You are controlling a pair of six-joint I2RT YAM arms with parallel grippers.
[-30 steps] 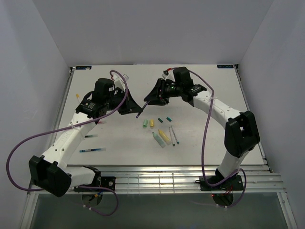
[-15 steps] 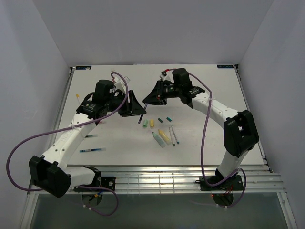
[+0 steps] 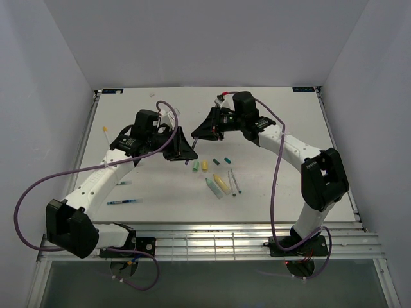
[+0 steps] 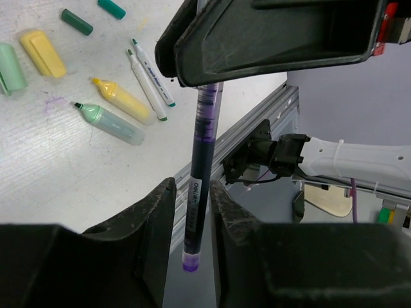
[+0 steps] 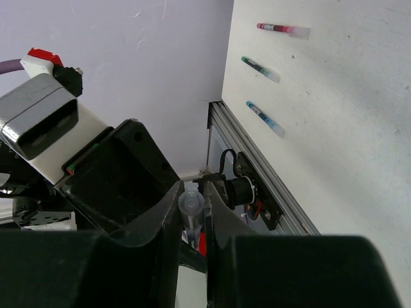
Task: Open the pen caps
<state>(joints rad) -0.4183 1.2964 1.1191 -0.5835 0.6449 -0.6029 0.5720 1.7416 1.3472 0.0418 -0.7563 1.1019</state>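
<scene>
Above the middle of the tabletop (image 3: 160,186), the left pincer (image 4: 191,196) is closing on the barrel of a purple pen (image 4: 204,122), the right pincer (image 5: 191,196) clamps its cap (image 5: 191,206); a straight pull apart along the pen should free it cleanly

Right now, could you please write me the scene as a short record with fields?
left gripper: closing on the barrel of the purple pen
right gripper: shut on the other end of that pen
pen position: in the air, between both grippers
loose on the table: pale green cap, yellow cap, dark teal cap, teal cap
uncapped nearby: green highlighter, yellow highlighter
</scene>
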